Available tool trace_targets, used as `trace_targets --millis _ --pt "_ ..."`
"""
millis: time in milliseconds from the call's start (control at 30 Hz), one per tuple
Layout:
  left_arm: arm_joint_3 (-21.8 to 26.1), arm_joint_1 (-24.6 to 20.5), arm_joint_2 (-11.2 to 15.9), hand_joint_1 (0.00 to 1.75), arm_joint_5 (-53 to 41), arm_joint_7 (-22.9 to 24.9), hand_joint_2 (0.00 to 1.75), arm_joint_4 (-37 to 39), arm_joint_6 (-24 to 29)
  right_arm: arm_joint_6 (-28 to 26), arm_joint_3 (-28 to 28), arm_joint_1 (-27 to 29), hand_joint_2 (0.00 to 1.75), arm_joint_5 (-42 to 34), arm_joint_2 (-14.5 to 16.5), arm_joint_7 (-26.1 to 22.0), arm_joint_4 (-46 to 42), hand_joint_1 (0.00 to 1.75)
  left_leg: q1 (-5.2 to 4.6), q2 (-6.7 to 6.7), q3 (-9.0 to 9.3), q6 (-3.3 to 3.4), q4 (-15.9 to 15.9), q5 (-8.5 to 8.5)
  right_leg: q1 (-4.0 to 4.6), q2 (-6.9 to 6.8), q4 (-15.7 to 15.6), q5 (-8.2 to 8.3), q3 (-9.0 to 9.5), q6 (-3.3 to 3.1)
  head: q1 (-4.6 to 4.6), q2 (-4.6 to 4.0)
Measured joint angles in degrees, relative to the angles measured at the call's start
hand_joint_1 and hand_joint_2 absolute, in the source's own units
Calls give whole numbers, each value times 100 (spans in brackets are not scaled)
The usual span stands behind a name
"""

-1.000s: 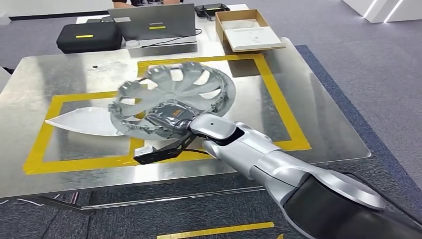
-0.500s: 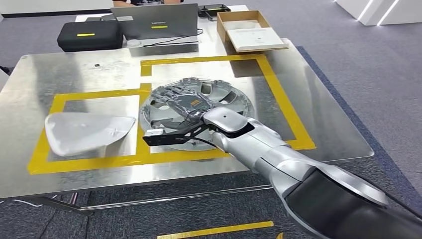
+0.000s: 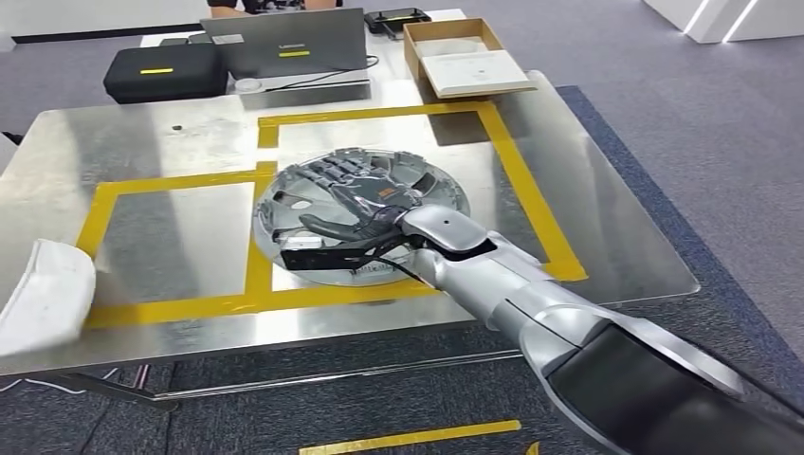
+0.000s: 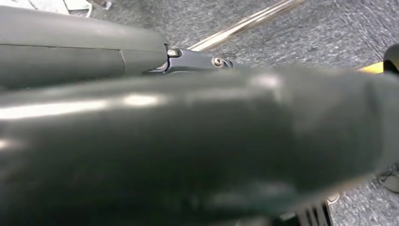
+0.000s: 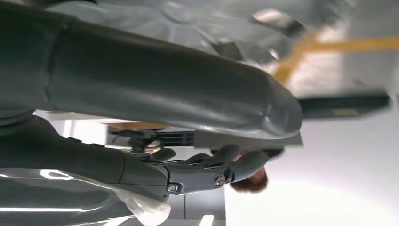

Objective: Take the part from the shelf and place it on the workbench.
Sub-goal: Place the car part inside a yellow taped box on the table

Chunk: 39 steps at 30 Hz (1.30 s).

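Part (image 3: pixel 417 185): you see a silver wheel cover lying flat on the workbench (image 3: pixel 607 237), inside the yellow tape square (image 3: pixel 517 166); its near half is hidden by the right hand.
Right hand (image 3: pixel 356 194): fingers spread over the part; you cannot tell whether they touch it.
White piece (image 3: pixel 43 294): cut off at the bench's left edge.
Writing: laptop (image 3: pixel 284 43) label too small to read.

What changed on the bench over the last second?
The wheel cover, tilted up in the right hand a second ago, now lies flat inside the taped square on the workbench, with the hand spread over it; whether it grips is unclear. The white part slid from the left taped box to the bench's left edge. Laptop, black case and cardboard box stayed.
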Motion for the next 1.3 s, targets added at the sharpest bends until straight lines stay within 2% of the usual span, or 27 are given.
trace_targets --millis 33,100,133,167,200,233,300,333,367,467,533,633,667,700,733,767,833,900,967,1000,1033,1067,1133,1167,1200,1233,1300 --pt "4 3 4 0 14 37 0 0 24 -92 -125 37 0 -154 3 -191 -70 0 3 1 -91 -27 222 -138 -12 -5 -10 2 12 -26 -10 0" --pt "12 12 14 0 31 109 0 0 62 -192 -352 134 0 -361 9 -457 -203 0 8 2 -396 -67 935 -485 -9 -11 -10 -7 21 -59 -29 0" --pt "16 14 19 0 38 131 0 0 76 -203 -443 192 0 -409 10 -524 -254 0 9 2 -532 -76 1251 -596 -7 -15 -8 -5 24 -63 -27 0" --pt "21 13 24 0 45 145 0 0 84 -205 -515 247 0 -439 10 -564 -292 0 8 2 -595 -77 1410 -614 -4 -17 -4 -2 25 -65 -28 0" --pt "27 12 28 0 54 161 0 0 90 -207 -579 298 0 -475 10 -611 -334 0 8 2 -558 -70 1357 -526 -3 -17 1 2 26 -66 -27 0" --pt "36 14 33 0 63 177 0 0 90 -209 -639 342 0 -524 10 -675 -386 0 7 2 -426 -53 1103 -356 -2 -13 7 7 27 -66 -27 0" --pt "68 30 48 0 94 220 0 1 95 -202 -765 424 0 -668 10 -862 -548 0 -6 1 -76 -2 379 -9 9 2 20 11 18 -53 -26 0" --pt "94 39 56 0 112 241 0 1 103 -179 -830 485 0 -752 9 -957 -670 0 -17 -1 45 24 109 80 17 7 26 20 0 -33 -27 0" --pt "123 47 65 0 131 258 0 2 113 -138 -892 572 0 -833 7 -1038 -817 0 -28 -5 101 45 -41 107 25 7 30 35 -21 -5 -24 0" --pt "201 85 89 0 178 280 0 2 149 12 -1014 935 0 -1010 -20 -1157 -1353 0 -22 -10 93 111 -137 128 32 -2 31 56 -74 93 -18 0" --pt "249 100 93 0 189 285 0 2 167 61 -1056 1109 0 -1073 -57 -1179 -1661 0 1 9 62 190 -184 198 27 -3 268 -205 -179 150 -4 0" --pt "311 111 102 0 216 315 0 2 181 91 -1133 1349 0 -1198 -157 -1229 -2066 0 1 25 -50 255 -192 301 8 -7 1264 -881 -471 213 13 0" --pt "330 119 107 0 232 331 0 2 184 96 -1153 1457 0 -1250 -203 -1256 -2212 0 0 27 -94 255 -191 337 4 -7 1475 -967 -491 224 13 0" --pt "354 128 111 0 248 343 0 2 190 99 -1170 1572 0 -1312 -249 -1287 -2370 0 0 28 -140 252 -190 375 0 -8 1501 -951 -418 232 14 0" --pt "380 135 112 0 266 352 0 2 197 100 -1188 1677 0 -1381 -293 -1321 -2530 0 0 28 -186 244 -187 412 -4 -9 1338 -851 -252 233 15 0" --pt "406 141 112 0 284 358 0 2 204 99 -1212 1776 0 -1458 -332 -1360 -2705 0 0 28 -232 229 -183 449 -7 -12 1012 -713 1 229 14 0" --pt "455 146 111 0 310 362 0 2 215 100 -1270 1993 0 -1599 -407 -1429 -3132 0 -10 25 -300 178 -170 518 -3 -23 263 -587 535 204 12 0" --pt "500 157 111 0 321 369 0 2 218 110 -1316 2258 0 -1699 -502 -1479 -3583 0 -26 22 -325 114 -164 593 11 -22 -109 -594 777 167 10 0" --pt "544 171 116 0 325 373 0 4 218 123 -1341 2478 0 -1736 -593 -1495 -3888 0 -23 20 -342 53 -172 658 12 -22 -125 -526 746 101 13 0" --pt "561 175 119 0 325 374 0 5 218 130 -1350 2551 0 -1741 -623 -1496 -3989 0 -17 19 -365 23 -142 607 7 -31 -124 -477 709 51 10 0" --pt "572 175 123 0 326 374 0 7 219 134 -1359 2604 0 -1742 -645 -1497 -4083 0 -11 17 -404 -3 -29 453 -1 -43 -130 -417 663 -1 5 0" --pt "580 172 127 0 326 374 0 8 219 136 -1366 2637 0 -1744 -658 -1499 -4161 0 -6 16 -455 -26 193 206 -10 -53 -136 -355 602 -45 -2 0" --pt "585 159 131 0 327 374 0 7 220 139 -1371 2681 0 -1745 -674 -1501 -4268 0 -6 16 -544 -59 881 -354 2 -59 -132 -247 472 -85 -12 0" --pt "586 154 132 0 327 374 0 7 220 145 -1372 2708 0 -1752 -685 -1503 -4300 0 -6 16 -550 -66 1196 -511 11 -61 -129 -193 401 -91 -13 0" --pt "587 154 132 0 327 375 0 7 220 162 -1375 2740 0 -1777 -698 -1509 -4331 0 -6 16 -504 -63 1382 -547 21 -62 -124 -138 325 -94 -12 0" --pt "590 159 133 0 330 380 0 8 219 190 -1382 2778 0 -1827 -714 -1528 -4370 0 -7 16 -384 -49 1383 -469 32 -63 -117 -83 245 -93 -13 0" --pt "605 176 138 0 343 404 0 9 220 292 -1416 2887 0 -2020 -747 -1618 -4504 0 -22 14 67 20 861 -209 50 -61 -101 15 108 -79 -12 0"
